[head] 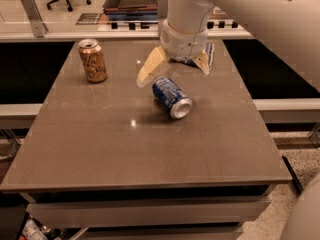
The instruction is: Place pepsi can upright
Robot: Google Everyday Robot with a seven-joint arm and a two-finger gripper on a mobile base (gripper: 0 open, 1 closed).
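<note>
Spread wide and empty, the gripper (174, 75) hovers with the pepsi can (171, 97) lying sideways on the desk (100, 149) just below it, seemingly lined up to straddle it.

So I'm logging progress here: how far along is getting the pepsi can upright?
Done: nothing yet; the pepsi can lies on its side on the table. In hand: the gripper hovers open just behind it, holding nothing. Left: grasp it, stand it up, let go.
</note>
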